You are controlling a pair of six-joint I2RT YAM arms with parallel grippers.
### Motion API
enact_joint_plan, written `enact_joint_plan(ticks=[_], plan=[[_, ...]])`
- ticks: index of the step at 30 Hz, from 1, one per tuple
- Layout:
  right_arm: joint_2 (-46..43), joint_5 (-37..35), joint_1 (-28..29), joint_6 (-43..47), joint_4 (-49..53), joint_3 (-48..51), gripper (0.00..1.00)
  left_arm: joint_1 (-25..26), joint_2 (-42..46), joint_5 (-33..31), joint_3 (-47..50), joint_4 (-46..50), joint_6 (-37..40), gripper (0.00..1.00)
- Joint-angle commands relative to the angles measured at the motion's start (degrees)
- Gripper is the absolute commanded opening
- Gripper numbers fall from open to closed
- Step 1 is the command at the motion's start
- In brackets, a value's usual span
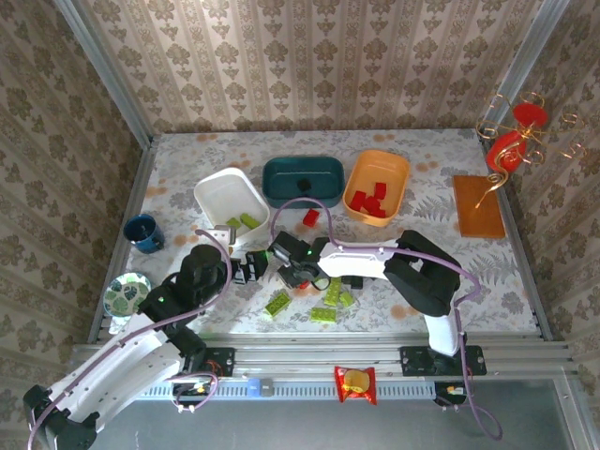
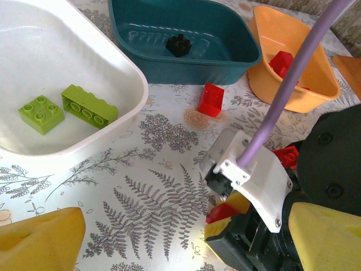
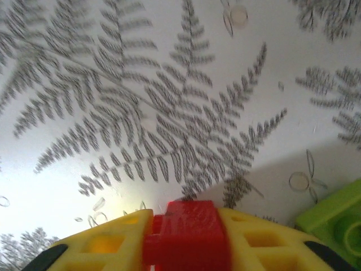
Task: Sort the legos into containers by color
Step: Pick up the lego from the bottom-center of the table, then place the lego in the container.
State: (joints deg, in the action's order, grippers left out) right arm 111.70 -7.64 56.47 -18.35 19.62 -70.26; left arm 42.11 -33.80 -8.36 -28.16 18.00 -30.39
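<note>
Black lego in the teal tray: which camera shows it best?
Left wrist: the black lego sits close and sharp inside the teal tray. In top external the lego is a small dark speck.

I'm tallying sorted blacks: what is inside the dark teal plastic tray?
One small black plastic brick sits in the dark teal plastic tray. In the left wrist view its near wall hides the floor just behind.
</note>
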Motion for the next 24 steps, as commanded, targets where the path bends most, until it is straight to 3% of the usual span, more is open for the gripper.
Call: enact_joint_plan(ticks=[1,5,11,18,24], plan=[[-0.7,-0.3,0.3,-0.8,0.4,1.4,0.27,-0.6,-0.2,0.1,-1.7,0.1,1.0,0.94],[-4.4,2.0,0.2,-0.8,-3.5,2.7,0.18,-0.7,-0.6,0.2,-1.6,-0.3,1.0,0.94],[-15.1,3.9,-4.1,-3.0,-8.9,7.3,0.13,-0.8,-0.7,-0.2,-0.9,-1.0,0.9,0.96],[-26.6,-0.5,-20.7,-7.4,-10.2,11.6,0.12,-1.0,-0.1,-2.3,-1.4,-0.9,0.6,1.00],[-20.9,-7.7,-33.4,-11.1,-5.6,4.9,0.11,-1.6,-0.2,-2.4,-1.2,-0.7,-0.2,1.00]])
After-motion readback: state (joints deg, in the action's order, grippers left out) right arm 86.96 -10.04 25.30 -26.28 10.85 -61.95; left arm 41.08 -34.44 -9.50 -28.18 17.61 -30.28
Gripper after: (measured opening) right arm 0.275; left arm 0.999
